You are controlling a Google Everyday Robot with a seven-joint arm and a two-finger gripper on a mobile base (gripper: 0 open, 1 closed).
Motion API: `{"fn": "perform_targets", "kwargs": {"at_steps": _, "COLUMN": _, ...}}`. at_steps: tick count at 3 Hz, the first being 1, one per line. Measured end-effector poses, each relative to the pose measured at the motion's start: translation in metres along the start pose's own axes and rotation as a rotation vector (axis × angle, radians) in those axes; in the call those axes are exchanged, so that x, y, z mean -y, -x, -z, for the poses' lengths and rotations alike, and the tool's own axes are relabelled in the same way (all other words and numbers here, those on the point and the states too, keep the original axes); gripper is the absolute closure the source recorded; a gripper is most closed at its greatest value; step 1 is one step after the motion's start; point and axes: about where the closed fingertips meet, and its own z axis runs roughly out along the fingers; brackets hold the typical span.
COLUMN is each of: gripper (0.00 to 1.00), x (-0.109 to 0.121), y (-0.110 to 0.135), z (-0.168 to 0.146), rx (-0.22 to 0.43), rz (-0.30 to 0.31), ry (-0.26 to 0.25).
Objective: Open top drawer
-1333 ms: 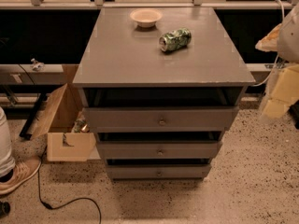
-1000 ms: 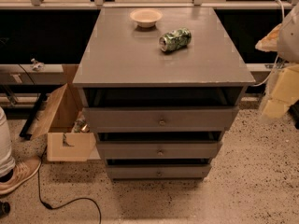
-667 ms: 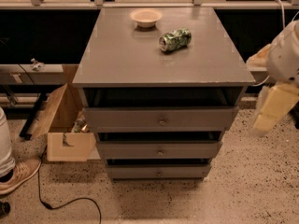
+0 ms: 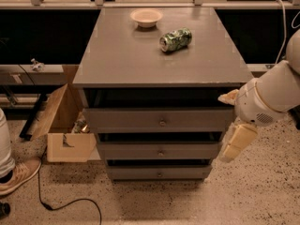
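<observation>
I am judging the reach to be the step in hand: under the grey square tabletop (image 4: 126,55), the wide flat-fronted matte grey top drawer (image 4: 197,118) is sitting shut. My cream hand (image 4: 238,142) is hovering beside its right end; its fingers are apart. Next it is needing to line up on the small round brass knob (image 4: 162,123)

Bowl (image 4: 146,18), tipped green can (image 4: 175,39) on cabinet top (image 4: 117,55); open cardboard box (image 4: 63,130) on floor left
</observation>
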Motion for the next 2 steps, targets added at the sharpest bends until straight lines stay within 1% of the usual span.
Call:
{"fn": "perform_targets", "kwargs": {"at_steps": 1, "gripper": 0.0, "x": 0.0, "y": 0.0, "z": 0.0, "rx": 0.0, "rz": 0.0, "ry": 0.0}}
{"fn": "perform_targets", "kwargs": {"at_steps": 2, "gripper": 0.0, "x": 0.011, "y": -0.012, "z": -0.035, "rx": -0.023, "rz": 0.029, "ry": 0.004}}
